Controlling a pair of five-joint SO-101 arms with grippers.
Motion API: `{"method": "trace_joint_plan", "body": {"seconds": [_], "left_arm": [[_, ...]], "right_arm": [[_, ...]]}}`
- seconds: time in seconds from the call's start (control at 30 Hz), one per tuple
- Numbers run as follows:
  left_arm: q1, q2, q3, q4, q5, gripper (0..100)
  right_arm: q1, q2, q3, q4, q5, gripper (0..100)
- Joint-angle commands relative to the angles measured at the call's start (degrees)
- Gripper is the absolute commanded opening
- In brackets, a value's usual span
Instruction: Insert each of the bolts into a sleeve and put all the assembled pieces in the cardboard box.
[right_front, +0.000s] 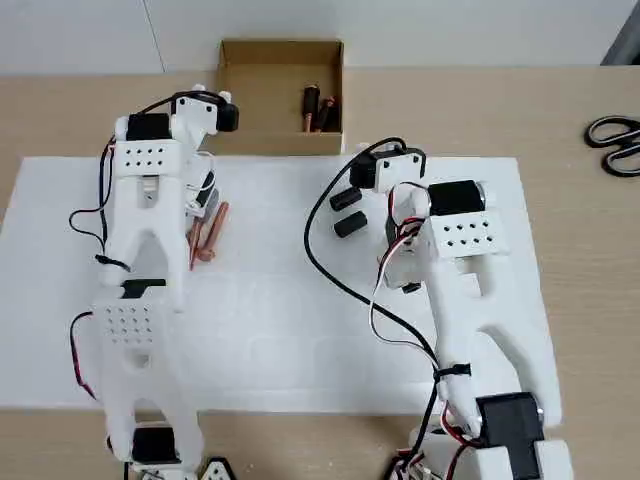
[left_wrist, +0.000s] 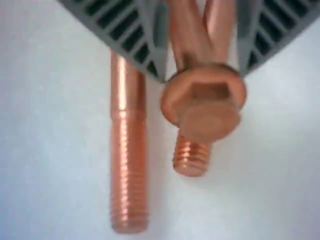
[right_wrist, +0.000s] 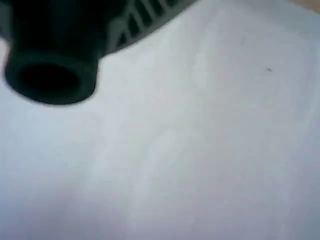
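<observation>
The left pincer (left_wrist: 200, 72) is pressing its ribbed grey fingers (left_wrist: 135, 40) together on a flanged bolt (left_wrist: 202, 102), a copper one whose hexagonal head is tilting up toward the wrist camera. A second bolt (left_wrist: 190, 157) is also passing between those fingers, crossing under the head so that its threaded end is poking out beyond it. A third bolt (left_wrist: 127, 150) is lying just beside them, flat on the white foam sheet (left_wrist: 45, 150). From above, this pincer (right_front: 203, 205) is sitting low over the small cluster of bolts on the left part of the sheet, below the cardboard box (right_front: 232, 95).

The right pincer (right_front: 395, 232) is gripping a black sleeve (right_wrist: 50, 75). The sleeve's open end is facing the wrist camera, with a ribbed finger (right_wrist: 135, 22) lying against it, and it is hanging above the foam and casting a soft shadow there.

Two loose sleeves (right_front: 346, 197) are lying on the foam sheet just beside the right pincer, between the two arms and near the box. The cardboard box is standing at the far edge of the sheet, and two assembled pieces (right_front: 311, 103) are leaning in its right-hand corner. The sheet is covering most of the wooden desk (right_front: 60, 110). A pair of scissors (right_front: 615, 143) is resting on the bare desk, well apart at the right edge.
</observation>
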Motion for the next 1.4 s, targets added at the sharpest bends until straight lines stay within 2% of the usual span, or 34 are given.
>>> {"method": "trace_joint_plan", "body": {"seconds": [0.0,0.6,0.77,1.13,1.37], "left_arm": [[0.1,-0.4,0.7,0.1,-0.2,9],[0.2,-0.4,0.9,-0.7,-0.2,9],[0.4,-0.3,0.9,-0.8,-0.2,1],[1.2,-2.8,-1.5,1.3,-0.1,1],[0.5,-4.5,2.2,0.8,-0.2,4]], "right_arm": [[0.1,-2.6,-0.3,0.1,0.2,0.3],[0.1,-2.6,-0.3,0.1,0.2,0.3],[0.1,-2.6,-0.3,0.1,0.2,0.3],[0.1,-2.9,-0.3,0.1,0.2,0.3],[0.2,-2.9,-0.3,0.1,0.3,0.3]]}}
